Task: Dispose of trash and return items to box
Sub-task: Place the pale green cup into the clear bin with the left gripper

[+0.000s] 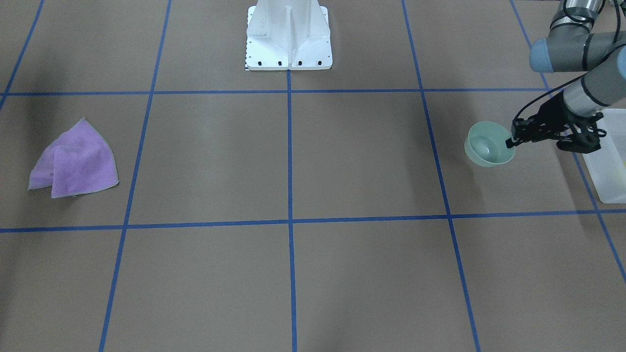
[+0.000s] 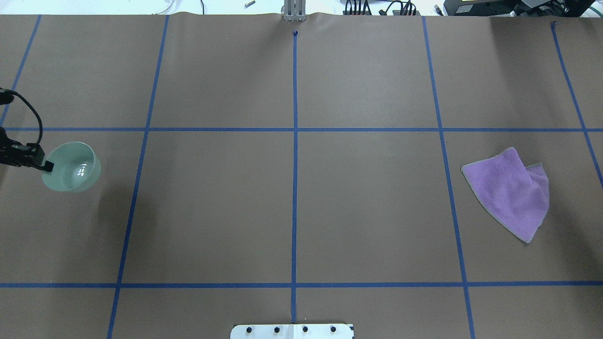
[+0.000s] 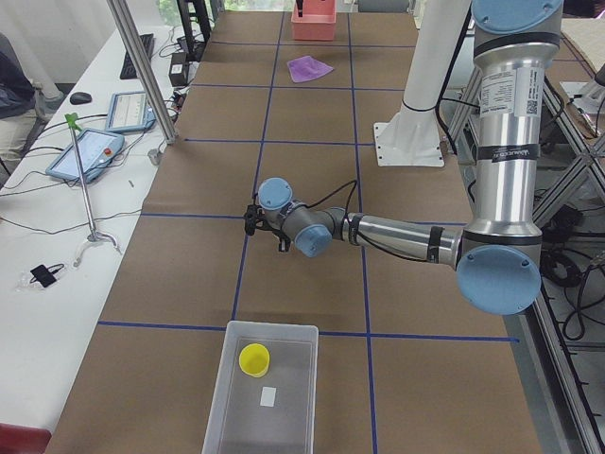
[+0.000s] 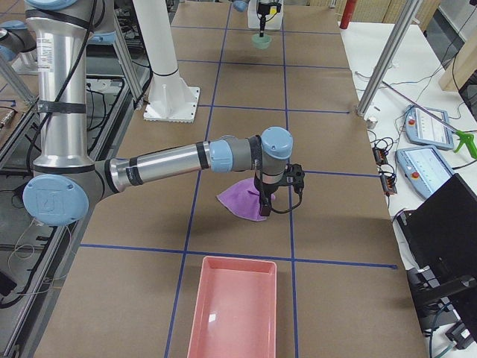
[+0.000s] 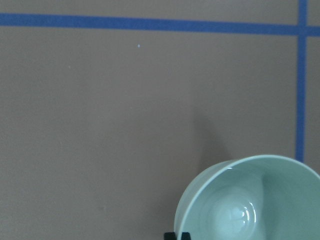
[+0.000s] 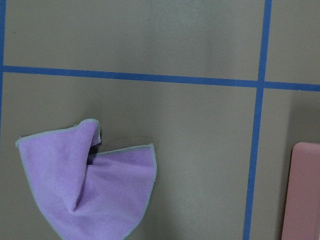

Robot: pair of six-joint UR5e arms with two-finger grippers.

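2 opposed high views — both show bowl [image 1: 484, 146].

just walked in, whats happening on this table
The left gripper is pinching the rim of the mint-green bowl, right beside the translucent box at its end of the table. The yellow cup already sits inside that box. At the other end, the right gripper hangs over a crumpled purple cloth that lies on the table, with a pink tray nearby. Whether that gripper is open or shut can't be told.
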